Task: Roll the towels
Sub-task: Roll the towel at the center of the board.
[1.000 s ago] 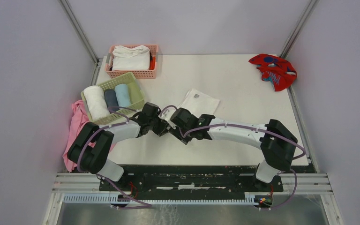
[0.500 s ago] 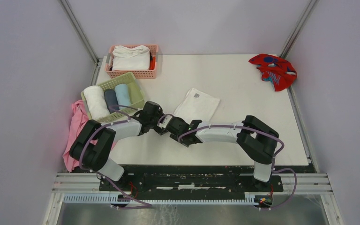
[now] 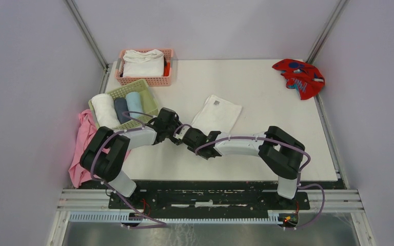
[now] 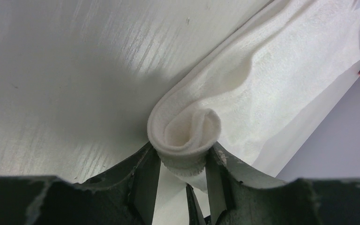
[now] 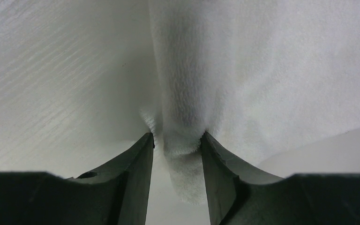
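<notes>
A white towel [image 3: 218, 114] lies flat on the middle of the table, its near-left end rolled up. My left gripper [image 3: 176, 132] is shut on that rolled end; in the left wrist view the spiral of the white towel [image 4: 185, 129] sits between the left gripper's [image 4: 183, 161] fingers. My right gripper [image 3: 190, 138] is part open around the same roll, and the right wrist view shows the thick fold of the white towel [image 5: 185, 112] loose between the right gripper's fingers. A red towel with teal-blue marks [image 3: 299, 77] lies crumpled at the far right corner.
A green basket [image 3: 114, 131] at the left holds rolled towels, among them a white roll [image 3: 102, 110] and a light blue roll [image 3: 133, 103]. A pink basket [image 3: 143, 81] at the back holds folded white cloths. A pink cloth [image 3: 83, 138] hangs over the left table edge.
The right arm's elbow has drawn in to the left and the right gripper has come down, while the left gripper has hardly moved. The left stays closed on the roll; the right is part open around it.
</notes>
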`<state>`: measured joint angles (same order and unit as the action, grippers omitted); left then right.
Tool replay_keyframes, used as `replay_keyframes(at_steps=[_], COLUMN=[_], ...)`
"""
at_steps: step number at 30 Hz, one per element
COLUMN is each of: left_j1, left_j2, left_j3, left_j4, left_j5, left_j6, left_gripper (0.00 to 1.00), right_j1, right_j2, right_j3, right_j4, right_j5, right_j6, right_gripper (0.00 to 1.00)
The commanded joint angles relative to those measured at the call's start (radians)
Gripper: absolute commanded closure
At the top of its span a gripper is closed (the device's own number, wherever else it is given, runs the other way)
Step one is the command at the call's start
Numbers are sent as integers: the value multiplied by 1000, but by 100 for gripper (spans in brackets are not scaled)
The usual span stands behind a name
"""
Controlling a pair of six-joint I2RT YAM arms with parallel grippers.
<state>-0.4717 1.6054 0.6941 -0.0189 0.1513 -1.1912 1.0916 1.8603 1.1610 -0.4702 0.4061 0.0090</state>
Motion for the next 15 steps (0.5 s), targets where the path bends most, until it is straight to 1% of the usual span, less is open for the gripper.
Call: replay_keyframes(at_steps=[1, 4, 8, 15], left_j1=[12, 15, 20, 23], left_j2=[89, 99, 109, 108], left_j3=[-48, -48, -40, -31], left_j4=[-177, -179, -188, -197], left_j5=[-127, -127, -122, -118], left_j6=[121, 132, 148, 160], left_gripper=[53, 56, 58, 58], right_j1=[-7, -6, -7, -16], right_j2=[-45, -76, -84, -16], right_j3=[1, 1, 2, -1], right_j4=[-51, -52, -59, -58], right_j5=[31, 32, 56, 12], right_j6=[-4, -8, -16, -13], right_gripper=[51, 51, 51, 51])
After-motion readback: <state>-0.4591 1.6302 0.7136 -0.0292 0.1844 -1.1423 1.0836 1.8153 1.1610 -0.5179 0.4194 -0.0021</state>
